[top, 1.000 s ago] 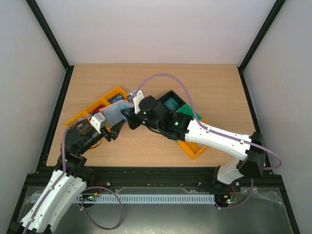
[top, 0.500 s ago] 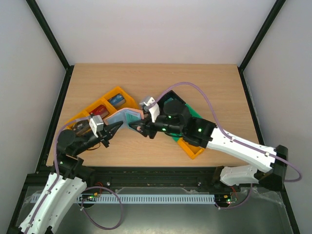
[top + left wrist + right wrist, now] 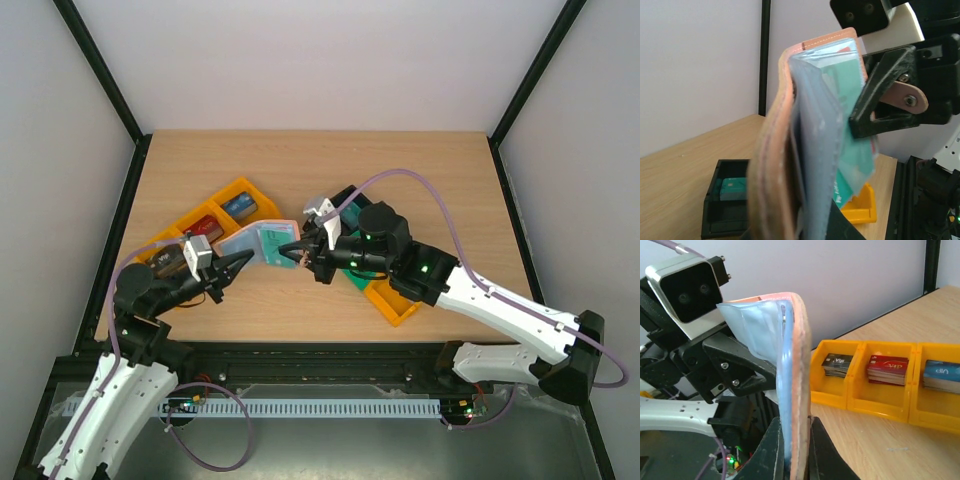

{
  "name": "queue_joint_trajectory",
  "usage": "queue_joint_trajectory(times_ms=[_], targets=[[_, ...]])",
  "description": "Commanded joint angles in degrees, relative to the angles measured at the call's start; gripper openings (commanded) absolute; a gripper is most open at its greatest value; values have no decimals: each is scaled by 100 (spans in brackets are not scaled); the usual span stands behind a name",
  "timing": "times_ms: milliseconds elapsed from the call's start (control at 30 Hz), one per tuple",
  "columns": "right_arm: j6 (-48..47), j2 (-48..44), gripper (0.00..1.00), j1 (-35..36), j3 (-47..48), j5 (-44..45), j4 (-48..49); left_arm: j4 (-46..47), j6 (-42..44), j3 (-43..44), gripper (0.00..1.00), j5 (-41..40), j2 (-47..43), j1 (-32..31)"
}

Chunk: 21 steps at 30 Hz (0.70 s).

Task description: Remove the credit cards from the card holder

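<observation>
While stacks of credit cards (image 3: 888, 369) already lie in the compartments of the orange bin (image 3: 862, 402) on the left, dark, red and blue in turn, the task looks well under way but not finished; at least one card is not yet out of the holder. Next along, the left gripper (image 3: 232, 266) has its fingers pressed together on the left end of the card holder (image 3: 250, 243); the holder hangs off the table between the two arms, spread open, its pale blue-grey lining showing. A teal card (image 3: 860, 155) pokes partway out of an inner pocket. The right gripper (image 3: 300, 254) pinches the holder's right end, closed on either side of the pink leather and blue lining in its own wrist view; one of its fingers (image 3: 875, 100) bears on the teal card's face; whether that card lies inside the pinch I cannot tell. Farther right, the black bin (image 3: 710, 200) holds another teal card. What is left, as I judge it, is to draw this teal card free, and any others hidden behind it.
</observation>
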Motion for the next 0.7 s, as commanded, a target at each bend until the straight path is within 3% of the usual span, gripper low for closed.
queue_joint_trajectory(times_ms=[0,33,100,133,233,333,500,600,667], targets=[[52,-33,2,-42,-60,-155,345,185,-205,153,3,-72,-1,62],[81,-24,2,-56,-54,-124,319,180,-321,137,8,-282,8,70],[241,9,2,-90,-61,76,275,54,-600,108,41,-1173,25,129],[332,36,2,-104,-56,217,238,-73,-817,90,50,-1597,36,187],[743,293,2,-131,120,1113,-48,-616,-1118,29,64,-2481,82,452],[1165,960,2,-123,787,2226,-1120,-975,-1078,5,74,-2579,-51,657],[1497,1823,1,35,1436,3461,-1915,-893,-780,102,74,-2518,-321,829],[1484,1928,2,104,1486,3030,-1571,-413,-966,-57,57,-1151,-451,826],[1357,1956,1,170,1472,2475,-1249,386,-1938,-545,47,-33,-483,762]])
